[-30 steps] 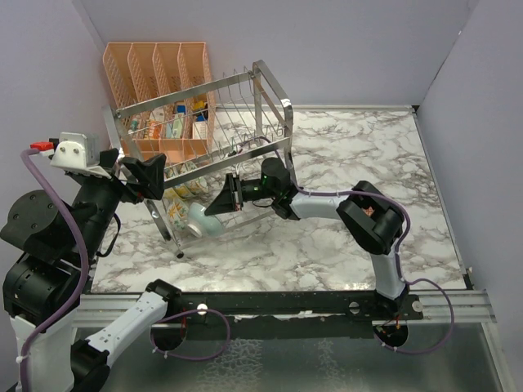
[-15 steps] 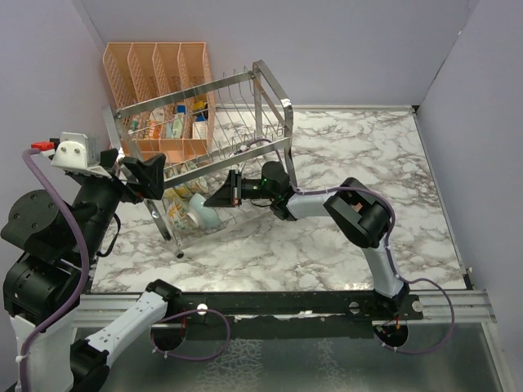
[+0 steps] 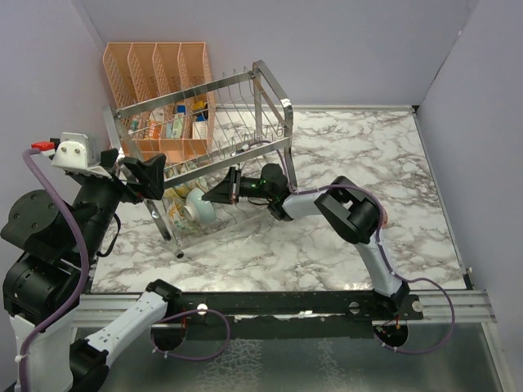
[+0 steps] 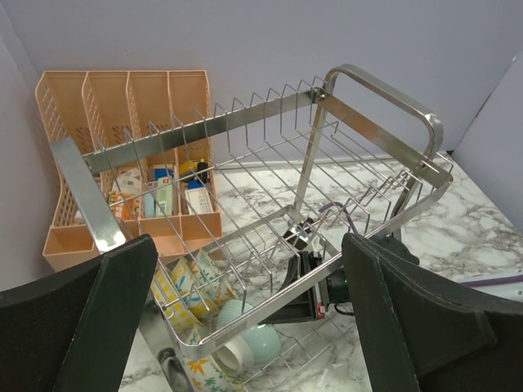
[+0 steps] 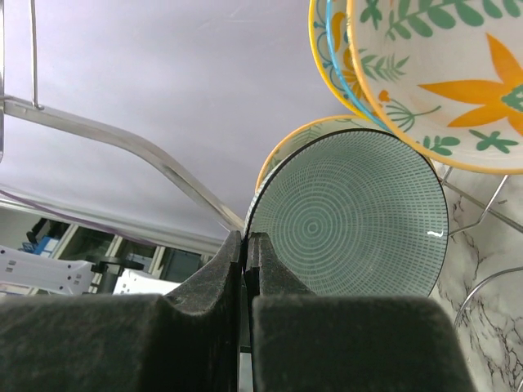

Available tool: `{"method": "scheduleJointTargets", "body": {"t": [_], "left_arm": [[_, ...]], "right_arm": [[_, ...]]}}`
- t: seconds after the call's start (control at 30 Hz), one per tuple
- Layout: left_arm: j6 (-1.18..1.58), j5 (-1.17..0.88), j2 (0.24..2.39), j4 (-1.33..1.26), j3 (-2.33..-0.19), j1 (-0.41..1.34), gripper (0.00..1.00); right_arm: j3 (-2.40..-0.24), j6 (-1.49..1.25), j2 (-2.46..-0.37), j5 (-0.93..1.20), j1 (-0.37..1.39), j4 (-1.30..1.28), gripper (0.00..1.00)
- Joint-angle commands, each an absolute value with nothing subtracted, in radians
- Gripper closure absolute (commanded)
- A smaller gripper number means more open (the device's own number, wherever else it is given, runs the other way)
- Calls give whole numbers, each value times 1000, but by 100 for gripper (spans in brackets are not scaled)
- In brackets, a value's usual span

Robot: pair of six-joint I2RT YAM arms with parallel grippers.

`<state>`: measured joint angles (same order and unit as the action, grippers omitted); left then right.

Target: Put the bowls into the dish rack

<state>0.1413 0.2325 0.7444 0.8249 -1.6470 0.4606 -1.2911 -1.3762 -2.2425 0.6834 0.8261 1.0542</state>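
Nearest us, the left gripper [image 3: 149, 175] hangs at the left end of the dish rack [image 4: 384, 106], its jaws spread wide with nothing between them. A little farther in, the right gripper [image 5: 244, 241] reaches leftward into the rack's lower tier. Its jaws are pressed almost together, and the rim of a teal bowl [image 5: 351, 216] runs right into the slit between them, so we read it as pinched there. That bowl stands on edge among the lower wires. Just beyond it we see an orange-flower bowl [image 5: 441, 73] and a yellow-rimmed bowl [image 5: 319, 33], also on edge and close together in the same tier. The rack stands on the marble desk [image 3: 351, 155]. Behind it, by the back wall, is a peach organizer [image 4: 102, 106] with small items in its slots.
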Motion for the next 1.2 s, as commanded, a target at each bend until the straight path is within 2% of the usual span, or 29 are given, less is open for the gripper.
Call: {"method": "scheduleJointTargets", "body": {"t": [0.0,0.37,0.77,1.03,1.1,1.17], "left_arm": [[126,257,738,822,-1655,469,1],[121,264,737,820,-1644,471,1],[126,262,737,813,-1630,472,1],[128,259,737,809,-1618,471,1],[126,261,736,810,-1621,471,1],[123,266,734,813,-1624,471,1]], "right_arm": [[-1337,-1465,-2282,644,815,1186,99],[-1382,-1559,-2348,671,834,1249,99],[-1259,-1613,-2310,657,841,1190,99],[-1263,-1645,-2354,659,843,1226,99],[-1271,-1605,-2342,660,843,1183,96],[-1275,-1572,-2331,668,843,1157,88]]}}
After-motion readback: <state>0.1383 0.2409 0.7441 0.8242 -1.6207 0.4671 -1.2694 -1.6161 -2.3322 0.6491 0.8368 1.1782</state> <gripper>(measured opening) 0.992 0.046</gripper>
